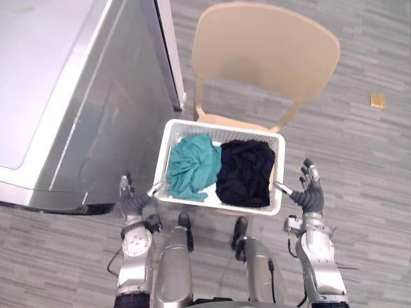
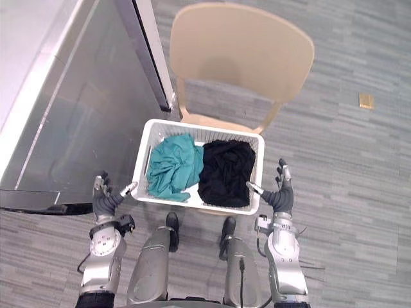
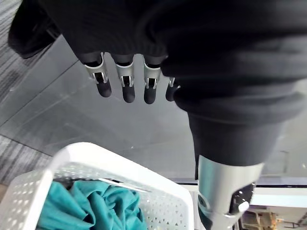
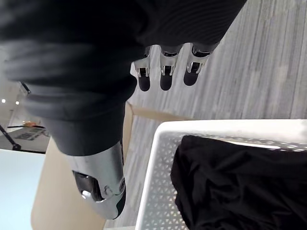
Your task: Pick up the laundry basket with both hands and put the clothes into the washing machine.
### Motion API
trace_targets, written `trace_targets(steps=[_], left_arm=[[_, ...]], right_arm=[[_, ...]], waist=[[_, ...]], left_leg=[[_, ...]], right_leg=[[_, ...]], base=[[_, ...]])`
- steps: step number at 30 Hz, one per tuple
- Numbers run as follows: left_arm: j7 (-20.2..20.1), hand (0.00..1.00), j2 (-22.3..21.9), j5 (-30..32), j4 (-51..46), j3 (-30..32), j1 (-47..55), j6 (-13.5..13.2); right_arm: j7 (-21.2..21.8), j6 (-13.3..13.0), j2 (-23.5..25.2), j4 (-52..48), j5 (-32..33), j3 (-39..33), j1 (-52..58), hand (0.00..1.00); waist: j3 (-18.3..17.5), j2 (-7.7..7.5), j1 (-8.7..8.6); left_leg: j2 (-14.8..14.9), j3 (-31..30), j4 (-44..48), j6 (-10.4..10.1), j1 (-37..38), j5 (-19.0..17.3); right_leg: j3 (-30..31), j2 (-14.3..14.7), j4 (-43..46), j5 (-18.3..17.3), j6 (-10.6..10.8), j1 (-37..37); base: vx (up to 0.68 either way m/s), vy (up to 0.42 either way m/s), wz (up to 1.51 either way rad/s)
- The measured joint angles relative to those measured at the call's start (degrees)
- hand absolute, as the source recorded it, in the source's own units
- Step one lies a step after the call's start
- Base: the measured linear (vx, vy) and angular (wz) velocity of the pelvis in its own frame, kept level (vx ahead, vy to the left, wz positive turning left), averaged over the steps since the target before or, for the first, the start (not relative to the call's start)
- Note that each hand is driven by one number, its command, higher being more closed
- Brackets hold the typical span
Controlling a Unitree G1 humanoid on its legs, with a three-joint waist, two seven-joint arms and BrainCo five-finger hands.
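Left robot hand (image 1: 131, 205), right robot hand (image 1: 310, 197) — splayed, flanking basket (image 1: 163, 160).

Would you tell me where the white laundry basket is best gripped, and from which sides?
Grip the laundry basket by the rim at its two short ends, one hand from each side. It sits level on the chair, wide and holding clothes, so matched holds should keep it balanced. The left hand and right hand hang open beside those ends.

Silver-grey arms (image 1: 136, 255) end in dark ribbed covers (image 3: 230, 72) and silver, dark-tipped fingers (image 3: 127, 85).
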Motion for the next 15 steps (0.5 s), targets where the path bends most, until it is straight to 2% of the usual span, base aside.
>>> trace_targets(steps=[6, 10, 12, 15], left_arm=[[-3.5, 0.00, 1.2, 2.3, 17.1, 2.3, 1.6, 2.4], [-3.6, 0.00, 2.3, 4.8, 26.2, 3.9, 1.6, 2.8], [-3.6, 0.00, 2.8, 5.5, 28.1, 4.2, 1.5, 2.8], [-3.3, 0.00, 3.3, 6.2, 29.2, 4.4, 0.4, 2.8]], right_arm=[[0.8, 2.0, 0.1, 16.4, 0.0, -1.9, 0.3, 0.00], [0.8, 2.2, 0.1, 24.6, -0.1, -2.2, 0.1, 0.00], [0.8, 2.2, 0.2, 26.7, -0.1, -2.8, -0.8, 0.00], [0.5, 2.1, 0.0, 29.8, 0.0, -3.9, -1.2, 0.00]], waist=[[-4.0, 0.59, -0.02], [-6.4, 1.53, 0.02], [-6.7, 1.89, 0.02], [-7.0, 1.51, 0.02]], left_leg=[[-0.6, -1.2, -2.8, -0.5, 5.9, -0.2], [-1.2, -2.9, -3.8, -0.9, 7.9, 0.1], [-1.5, -3.8, -3.8, -1.1, 7.6, 0.3], [-3.4, -6.9, -3.3, -1.6, 4.6, 0.7]], right_leg=[[-1.6, -0.1, -2.1, -0.9, 0.6, 6.6], [-3.4, -0.3, -3.5, -1.1, 0.8, 9.9], [-4.4, -0.5, -3.3, -1.3, 0.8, 10.3], [-7.9, -2.6, 1.0, -4.0, 0.9, 8.4]], base=[[0.04, -0.019, 0.14], [0.02, -0.015, 0.22], [-0.02, -0.012, 0.32], [-0.06, -0.013, 0.66]])
